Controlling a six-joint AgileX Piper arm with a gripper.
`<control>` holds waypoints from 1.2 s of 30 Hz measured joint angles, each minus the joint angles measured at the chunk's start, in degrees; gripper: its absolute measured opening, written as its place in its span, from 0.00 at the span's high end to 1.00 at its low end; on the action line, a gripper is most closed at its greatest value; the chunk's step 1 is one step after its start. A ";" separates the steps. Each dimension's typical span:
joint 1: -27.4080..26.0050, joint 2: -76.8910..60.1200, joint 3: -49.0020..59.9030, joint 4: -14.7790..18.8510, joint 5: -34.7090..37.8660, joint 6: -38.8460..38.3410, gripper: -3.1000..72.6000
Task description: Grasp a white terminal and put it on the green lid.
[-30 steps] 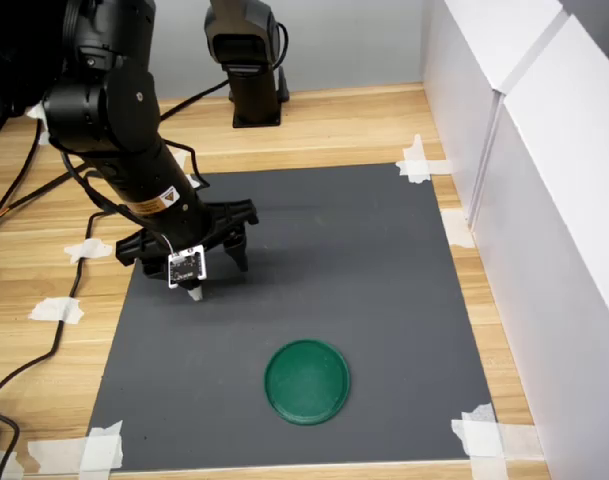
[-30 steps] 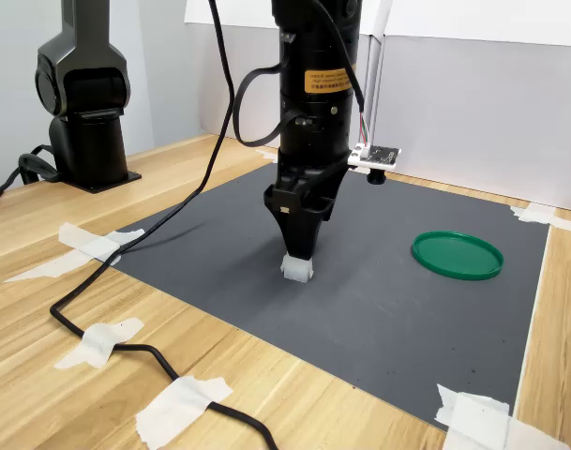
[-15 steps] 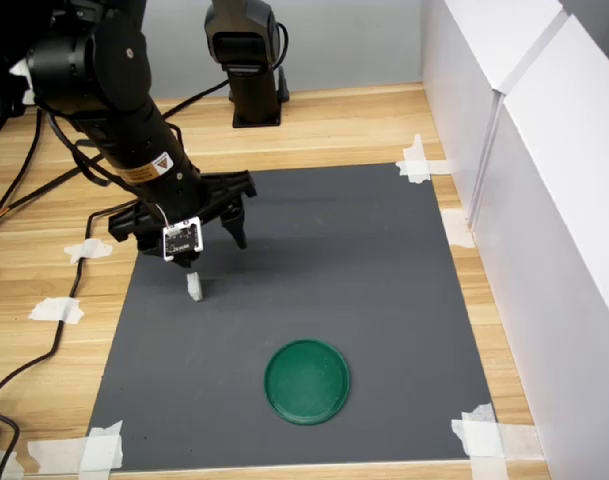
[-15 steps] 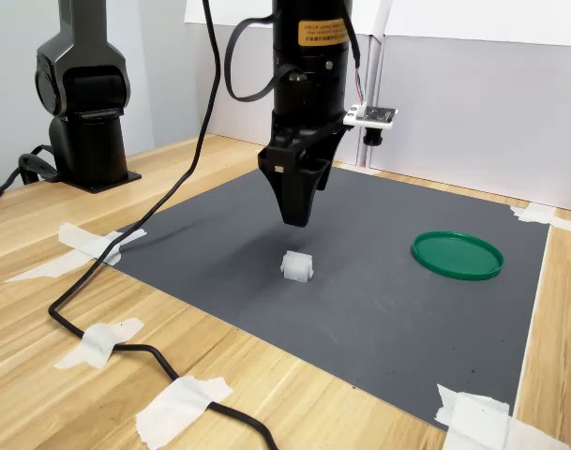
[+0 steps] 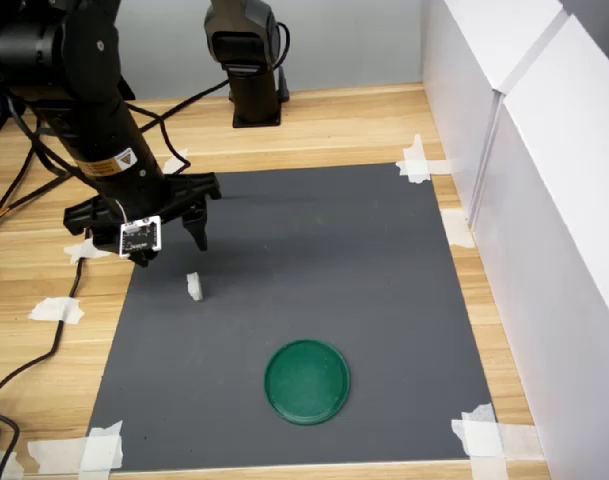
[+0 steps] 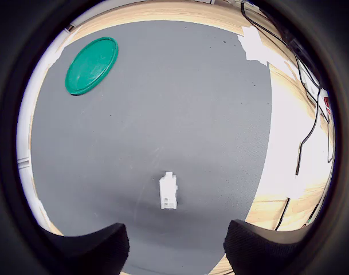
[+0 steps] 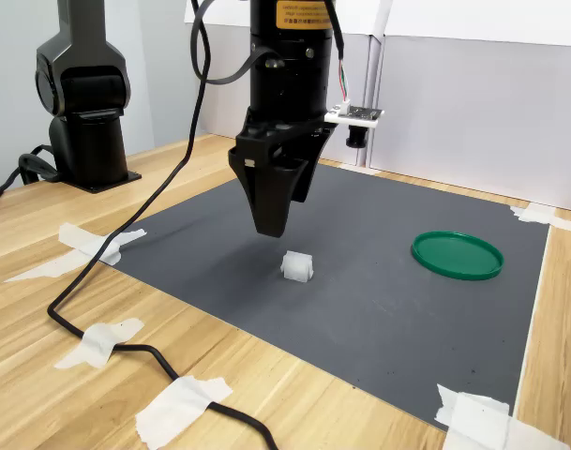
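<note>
Grey mat [image 5: 324, 260], white terminal [image 5: 194, 287] lying flat; long axis horizontal, jaws above

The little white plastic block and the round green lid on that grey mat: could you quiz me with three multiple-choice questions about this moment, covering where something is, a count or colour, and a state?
1. Where does the small white blocky plastic terminal lie?
A. on the round dark-green plastic lid
B. on the dark grey mat
C. on the bare wooden table

2. How many green lids are on the mat?
A. one
B. two
C. three

3. What is the black tool doing?
A. clamping the terminal
B. pressing on the lid
C. hanging above the terminal, holding nothing

Answers:
1 B: both exterior views show it on the dark grey mat, apart from the lid.
2 A: only one green disc shows in every view.
3 C: the second exterior view shows clear space between tool and terminal.
</note>
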State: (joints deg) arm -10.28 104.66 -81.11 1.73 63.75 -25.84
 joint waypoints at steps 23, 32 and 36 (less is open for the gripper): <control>-0.01 9.03 -0.04 5.11 -3.14 -4.70 0.04; -0.01 9.55 -0.11 5.46 -3.28 -8.23 0.37; 0.13 9.77 -0.11 6.86 -3.28 -8.45 0.68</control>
State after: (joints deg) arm -10.15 114.43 -81.22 8.59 60.48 -34.30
